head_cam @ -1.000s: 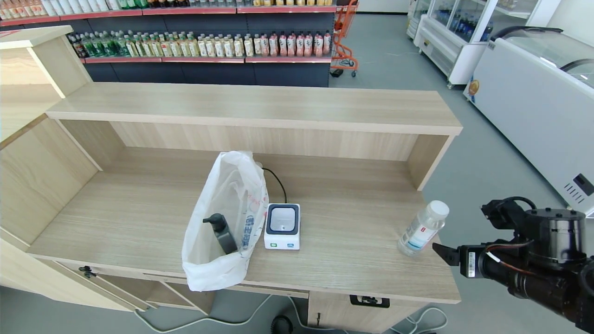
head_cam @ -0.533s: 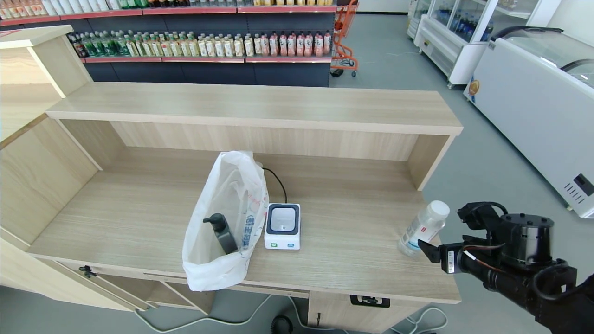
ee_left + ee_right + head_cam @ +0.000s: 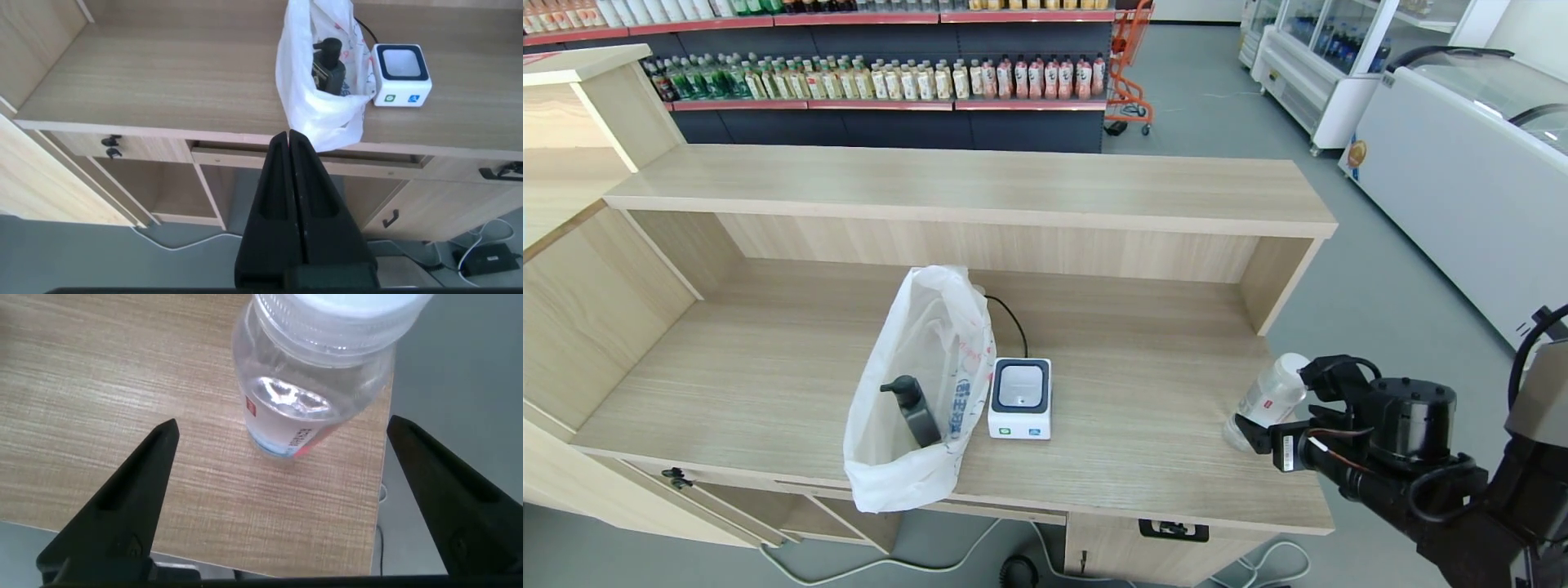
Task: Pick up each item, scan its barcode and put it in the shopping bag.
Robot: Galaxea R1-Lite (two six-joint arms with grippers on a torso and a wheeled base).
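A clear water bottle (image 3: 1260,398) with a white cap stands at the right end of the wooden counter (image 3: 1143,392), near its front corner. My right gripper (image 3: 1281,406) is open, with one finger on each side of the bottle and not closed on it. The right wrist view shows the bottle (image 3: 315,376) standing between the spread fingers (image 3: 122,506) of that gripper (image 3: 282,429). A white shopping bag (image 3: 923,384) stands open at mid-counter with a dark pump bottle (image 3: 913,408) inside. The scanner (image 3: 1019,398) sits just right of the bag. My left gripper (image 3: 291,143) is shut and empty, hanging higher than the counter top.
A raised back ledge (image 3: 972,184) and side walls enclose the counter. The scanner's black cable (image 3: 1011,318) runs toward the back wall. From the left wrist the bag (image 3: 315,98), scanner (image 3: 400,73) and drawers (image 3: 114,147) under the counter are seen. Freezers (image 3: 1462,163) stand on the right.
My right gripper has moved left toward the bottle; its open fingers now straddle the bottle instead of standing to its right. The left arm, bag and scanner have not moved.
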